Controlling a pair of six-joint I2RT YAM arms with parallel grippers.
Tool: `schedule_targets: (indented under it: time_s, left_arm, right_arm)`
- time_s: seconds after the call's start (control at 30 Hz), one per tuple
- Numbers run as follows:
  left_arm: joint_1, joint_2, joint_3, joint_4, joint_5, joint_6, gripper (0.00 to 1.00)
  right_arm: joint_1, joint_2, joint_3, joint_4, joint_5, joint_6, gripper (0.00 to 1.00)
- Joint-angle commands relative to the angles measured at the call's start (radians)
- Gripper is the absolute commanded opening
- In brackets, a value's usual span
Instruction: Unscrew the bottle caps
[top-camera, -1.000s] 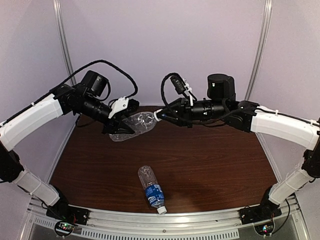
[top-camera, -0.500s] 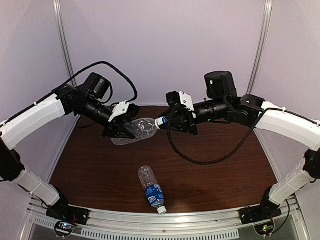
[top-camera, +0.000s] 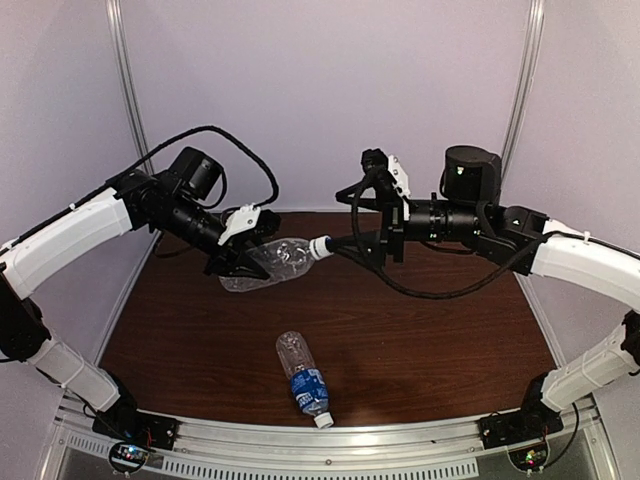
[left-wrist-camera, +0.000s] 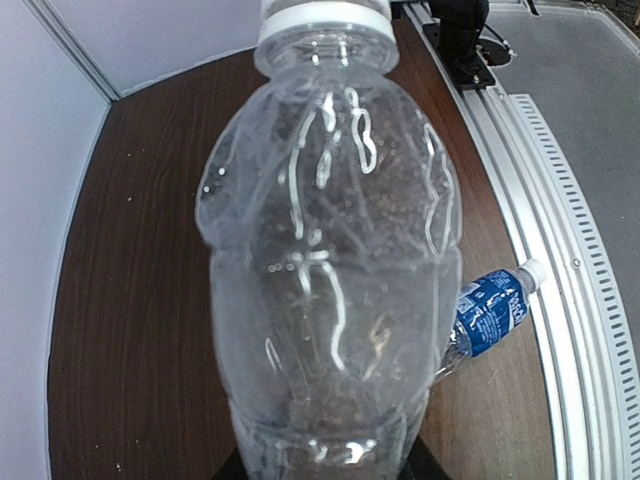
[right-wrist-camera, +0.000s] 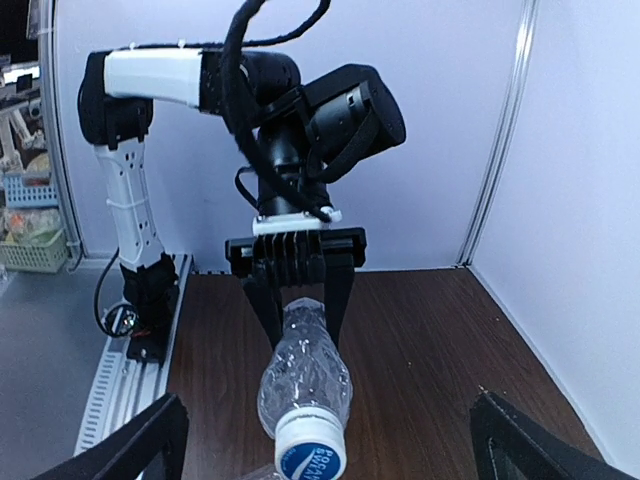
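Unlabelled bottle (top-camera: 282, 258), capped, held above the worktop (top-camera: 430, 330), centre frame.
White cap (top-camera: 321, 245) screwed on; left fingers (right-wrist-camera: 340, 285) clamp bottle base; right fingers (right-wrist-camera: 140, 445) spread wide, near cap, not touching. Blue-labelled bottle (top-camera: 305, 377) lies lower centre.

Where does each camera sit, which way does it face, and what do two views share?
Top external: above and behind the robot, facing down over the table; left arm and right arm show, the left pincer holding the unlabelled bottle.
Left wrist: on that wrist, looking along that bottle toward its cap; the pincer barely shows.
Right wrist: on that wrist, facing the left arm and the cap; own open fingers at the lower corners.
Shared: top and left wrist views both show the labelled bottle on the table.
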Motion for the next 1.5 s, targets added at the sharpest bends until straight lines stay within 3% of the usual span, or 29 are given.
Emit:
schedule_targets:
  time_s: [0.0,0.07,0.13,0.23,0.4,0.53,0.73,0.97,1.33,1.47]
  left_arm:
    - [0.001,-0.008,0.023,0.097,-0.111,-0.069,0.33]
    - [0.001,-0.006,0.028,0.118,-0.143,-0.081,0.33]
    - [0.001,-0.005,0.031,0.135,-0.164,-0.092,0.33]
    - [0.001,-0.007,0.030,0.152,-0.193,-0.102,0.33]
    - [0.001,-0.011,0.015,0.166,-0.218,-0.102,0.33]
    - [0.001,-0.011,0.011,0.167,-0.224,-0.102,0.33]
    - [0.001,-0.005,0.016,0.169,-0.232,-0.099,0.33]
    - [0.001,-0.001,0.022,0.173,-0.237,-0.104,0.33]
    - [0.001,-0.001,0.013,0.172,-0.226,-0.101,0.33]
    - [0.001,-0.001,0.016,0.150,-0.186,-0.089,0.33]
  right_arm:
    - [-0.011,-0.005,-0.033,0.197,0.108,0.530,1.00]
    - [-0.037,0.021,-0.025,0.157,0.220,0.779,0.98]
    - [-0.074,0.050,-0.040,0.167,0.196,1.032,0.89]
    - [-0.080,0.065,-0.084,0.270,0.127,1.151,0.86]
    - [-0.079,0.109,-0.052,0.244,0.069,1.155,0.83]
    - [-0.077,0.131,-0.042,0.264,0.020,1.170,0.77]
    - [-0.075,0.143,-0.049,0.261,-0.007,1.183,0.59]
    - [-0.074,0.166,-0.032,0.232,-0.026,1.178,0.53]
    - [-0.074,0.166,-0.023,0.214,-0.017,1.143,0.19]
    - [-0.073,0.164,0.006,0.189,-0.052,1.015,0.07]
